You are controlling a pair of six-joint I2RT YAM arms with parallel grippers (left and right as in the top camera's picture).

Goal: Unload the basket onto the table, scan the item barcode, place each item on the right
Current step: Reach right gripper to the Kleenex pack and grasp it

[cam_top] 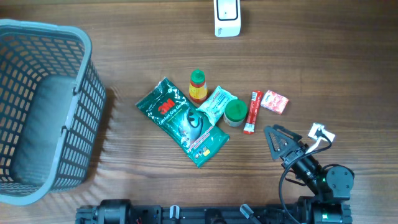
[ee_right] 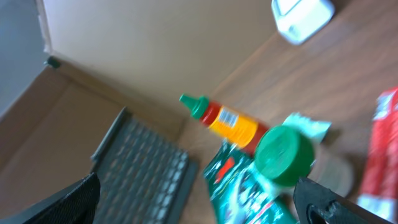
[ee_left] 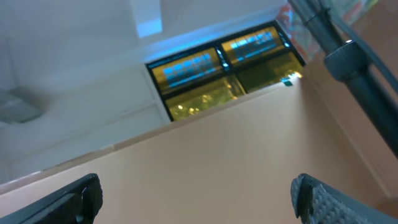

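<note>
Left tool [ee_left: 199, 208]: fingers sit in the two lower corners of the left wrist view, wide apart with nothing between them. That camera faces a beige panel and a blurred lit opening.

Right tool [cam_top: 272, 142]: lower right of overhead, fingers spread and empty, well above the surface [cam_top: 323, 56]. It points up-left at the item cluster and touches nothing. In the right wrist view its fingers are in the lower corners, with the jar framed between them further off.

Items sit in a cluster at frame centre:
- Red stick [cam_top: 252, 112] is nearest the right tool but apart from it.
- Green-lid jar [cam_top: 236, 112] is just left of the stick.
- Small red packet [cam_top: 274, 101] is just right of the stick's top.
- Wipes [cam_top: 216, 102] are left of the jar, touching it.
- Large green 3M pack [cam_top: 180, 121] lies diagonally, lower left of the cluster.
- Bottle [cam_top: 198, 86] has a green cap and sits at the cluster's upper edge, beside the pack and wipes. It is upright.

Barcodes are too small to make out.

Grey basket [cam_top: 87, 93] fills the left edge, well apart from the items.

White scanner [cam_top: 227, 18] is at top centre, well apart from the cluster and both tools.
</note>
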